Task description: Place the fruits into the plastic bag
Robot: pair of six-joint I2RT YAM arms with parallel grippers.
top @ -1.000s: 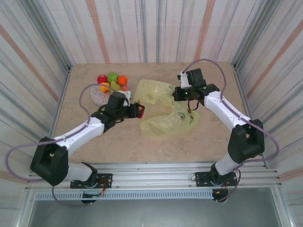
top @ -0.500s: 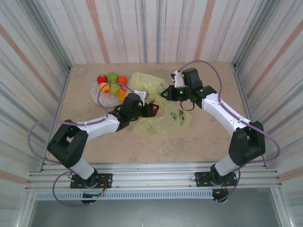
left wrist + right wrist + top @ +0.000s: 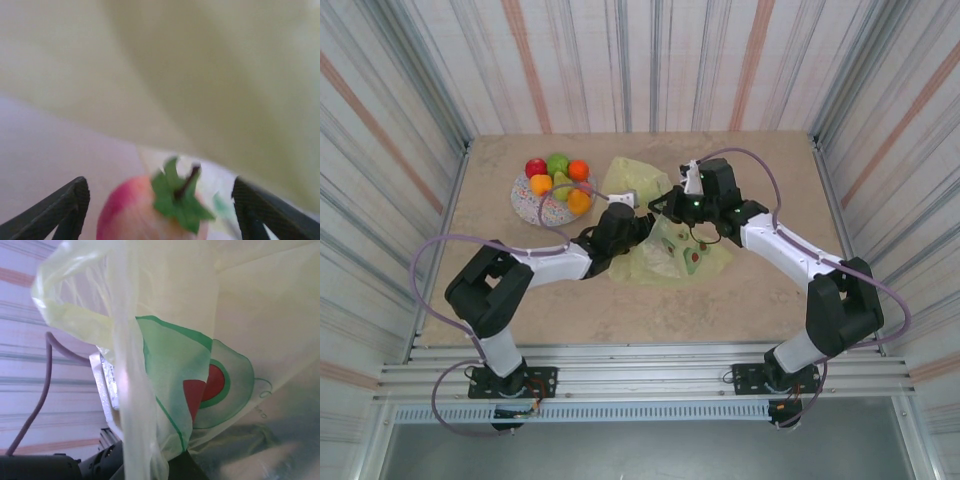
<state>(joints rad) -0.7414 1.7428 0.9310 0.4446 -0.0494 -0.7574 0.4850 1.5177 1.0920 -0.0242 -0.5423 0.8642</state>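
The left jaws stand wide inside the translucent yellow plastic bag point(image 3: 665, 262) at mid-counter, with a pink-red toy fruit point(image 3: 145, 215) loose between them. The right jaws pinch the bag's raised rim. Other glossy fruits point(image 3: 557, 178) fill the speckled plate point(image 3: 527, 201) far left, and bare counter point(image 3: 720, 310) lies near.

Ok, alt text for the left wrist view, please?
A pink-red fruit with a green leafy stem lies between the left hand's spread fingers. Blurred yellow bag film hangs behind it.
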